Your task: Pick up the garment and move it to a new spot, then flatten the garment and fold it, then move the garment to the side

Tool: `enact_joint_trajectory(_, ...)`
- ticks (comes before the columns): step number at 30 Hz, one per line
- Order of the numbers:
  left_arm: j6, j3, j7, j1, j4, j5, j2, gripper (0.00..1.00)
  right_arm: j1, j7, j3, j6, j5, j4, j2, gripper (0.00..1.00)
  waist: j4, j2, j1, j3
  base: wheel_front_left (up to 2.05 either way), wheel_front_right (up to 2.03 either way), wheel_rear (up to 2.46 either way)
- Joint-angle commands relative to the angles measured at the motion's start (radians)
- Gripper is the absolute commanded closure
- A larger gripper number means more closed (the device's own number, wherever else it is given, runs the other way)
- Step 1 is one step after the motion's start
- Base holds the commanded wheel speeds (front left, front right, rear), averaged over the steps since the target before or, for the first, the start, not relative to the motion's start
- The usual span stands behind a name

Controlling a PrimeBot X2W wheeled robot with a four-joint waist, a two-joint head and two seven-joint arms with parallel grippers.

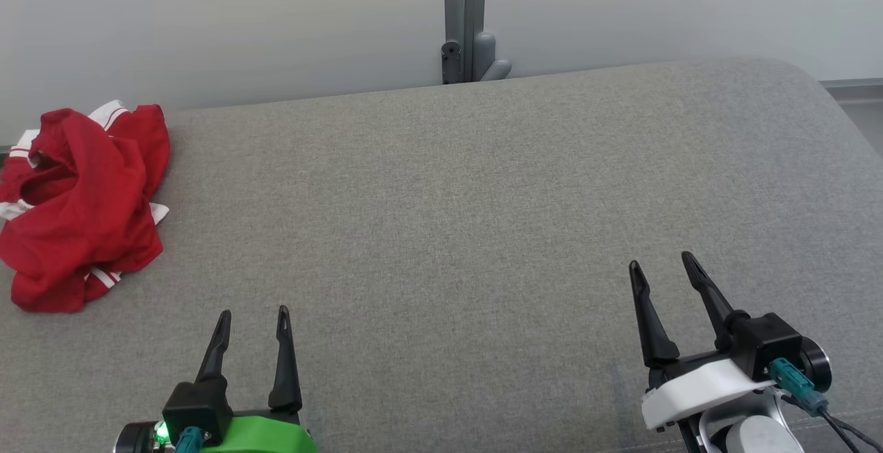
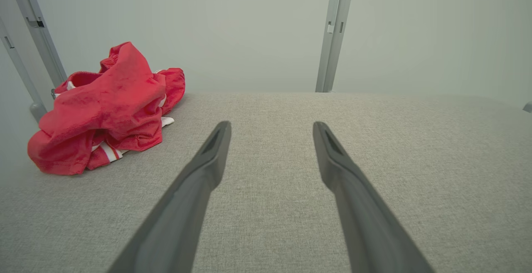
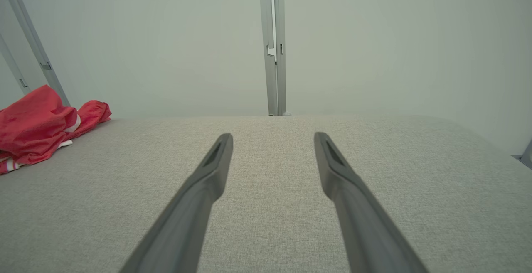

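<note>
**A:** How does the left end effector (image 1: 254, 311) stand?

**B:** Wide open. Its two dark fingers (image 1: 284, 363) are well apart, and there is nothing between them but the grey fabric of the table (image 1: 448, 232). It sits on the robot's side of the grey post (image 1: 464, 18), to that post's left. The fingertips do not touch the fabric.

**A:** And the right end effector (image 1: 660, 260)?

**B:** The same: spread wide and holding nothing. It is also on the near side of the post, but to its right, and it reaches a little closer to the post than the left one does. Its fingers lean slightly towards the post's side.

**A:** What is behind the fingers?

**B:** The left pair rises from a green mount (image 1: 269, 436). The right pair rises from a white mount (image 1: 697, 384) with a teal plug (image 1: 786, 374) and a dark cable beside it.

**A:** Where is the garment (image 1: 83, 198)?

**B:** It is red with white stripes and lies crumpled in a heap on the table. It is far to the left of the post, by the table's left edge and close to the far edge. It is well apart from both end effectors, with the left one nearer to it.

**A:** And the post itself?

**B:** It stands upright against the pale wall (image 1: 207, 25), at the middle of the table's far edge.
</note>
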Motion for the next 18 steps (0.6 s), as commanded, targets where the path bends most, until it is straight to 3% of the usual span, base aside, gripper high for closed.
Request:
enact_joint_trajectory(1, 0.005, 0.000, -0.011, 0.013, 0.003, 0.022, 0.007, 0.00, 0.001, -0.011, 0.003, 0.000, -0.022, 0.001, -0.005, 0.00, 0.000, 0.0094, 0.0000, -0.002, 0.00, 0.00, 0.00)
enact_joint_trajectory(18, -0.001, 0.013, -0.007, 0.025, 0.039, -0.014, 0.006, 0.00, 0.016, -0.009, -0.005, 0.000, -0.011, 0.016, -0.004, 0.00, 0.002, 0.0094, 0.0000, -0.014, 0.00, 0.00, 0.00)
